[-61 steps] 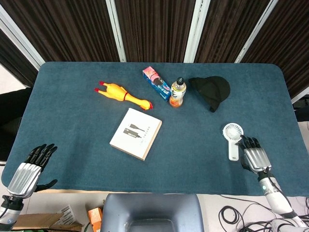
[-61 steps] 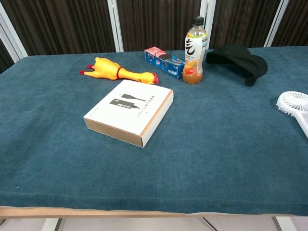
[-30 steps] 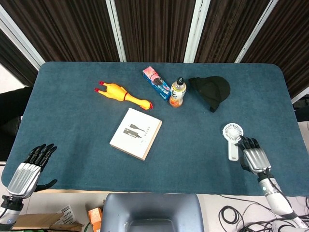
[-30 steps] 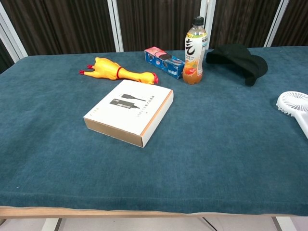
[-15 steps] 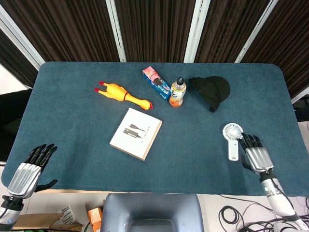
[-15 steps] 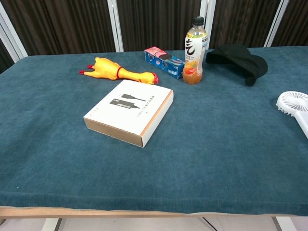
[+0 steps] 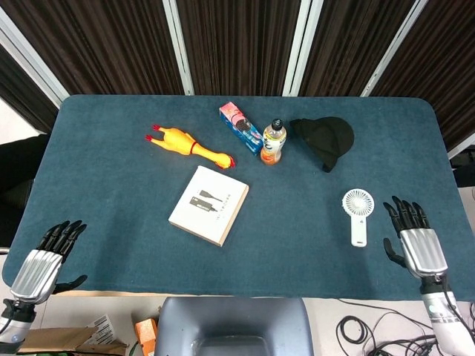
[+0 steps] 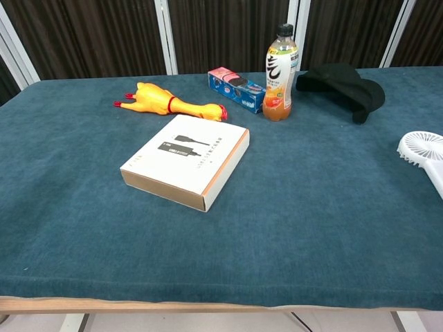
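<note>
While both arms sit low at the near edge of the blue felt-covered worktop (image 7: 111,185), neither robot hand grips anything. Right robot hand (image 7: 417,243): fingers spread and pointing away from the robot, palm down, over the near right corner of the worktop. Nearest thing to it is the small white handheld plastic fan (image 7: 358,215), lying flat with its round head away from the robot and its handle toward it. Fan and right robot hand are near but apart; blue cloth shows between them. Chest view catches only the fan's head and part of the handle at the right border (image 8: 423,151); neither robot hand shows there.

Left robot hand (image 7: 46,256): at the near left corner, fingers apart and extended, holding nothing, well apart from every object.

Mid-worktop: flat white cardboard box with an orange edge (image 7: 208,205), lying at an angle. Beyond it, a yellow rubber chicken toy (image 7: 188,147) on its side. Right of that, a pink-and-blue biscuit packet (image 7: 240,127), then an upright orange-drink plastic bottle (image 7: 273,142) just beside the packet's end. Black knitted cap (image 7: 324,139) lies right of the bottle, not touching it.
</note>
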Robot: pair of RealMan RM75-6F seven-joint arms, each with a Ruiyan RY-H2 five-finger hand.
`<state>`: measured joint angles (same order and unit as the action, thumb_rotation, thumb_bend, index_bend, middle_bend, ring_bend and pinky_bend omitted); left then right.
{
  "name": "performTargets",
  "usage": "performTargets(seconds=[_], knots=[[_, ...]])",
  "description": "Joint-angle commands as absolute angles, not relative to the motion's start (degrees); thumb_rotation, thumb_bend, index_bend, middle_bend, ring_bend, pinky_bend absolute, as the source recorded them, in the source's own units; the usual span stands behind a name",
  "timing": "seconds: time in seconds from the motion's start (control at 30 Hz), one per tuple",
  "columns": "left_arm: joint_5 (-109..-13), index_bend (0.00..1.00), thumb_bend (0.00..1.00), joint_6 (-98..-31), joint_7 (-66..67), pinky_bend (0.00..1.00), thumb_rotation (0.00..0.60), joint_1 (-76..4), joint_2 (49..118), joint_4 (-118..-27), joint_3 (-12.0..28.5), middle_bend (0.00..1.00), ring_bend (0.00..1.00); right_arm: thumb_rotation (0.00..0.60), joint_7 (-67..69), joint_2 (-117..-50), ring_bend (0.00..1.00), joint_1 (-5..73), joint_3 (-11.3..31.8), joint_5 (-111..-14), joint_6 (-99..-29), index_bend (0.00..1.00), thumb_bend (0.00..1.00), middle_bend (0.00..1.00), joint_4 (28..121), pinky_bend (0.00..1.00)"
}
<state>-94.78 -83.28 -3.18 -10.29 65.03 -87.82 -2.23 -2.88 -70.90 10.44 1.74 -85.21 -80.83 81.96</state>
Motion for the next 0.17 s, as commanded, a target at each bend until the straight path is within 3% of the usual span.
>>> performTargets(seconds=[0.03, 0.17], knots=[[-94.7, 0.0, 0.03, -82.89, -2.72, 0.11, 0.6, -10.42, 65.14, -88.07, -2.25, 0.06, 0.02, 0.6, -4.13, -69.94, 0.0, 9.46, 1.15, -85.69, -81.61, 0.0, 0.41, 0.0, 83.47, 0.0], [-94.84, 0.0, 0.03, -82.97, -2.13, 0.11, 0.6, -10.34, 65.42, -88.22, -2.31, 0.0, 0.01, 0.6, -4.84, -69.37, 0.0, 9.39, 1.36, -84.6, -80.51, 0.0, 0.41, 0.0, 84.67, 0.0]])
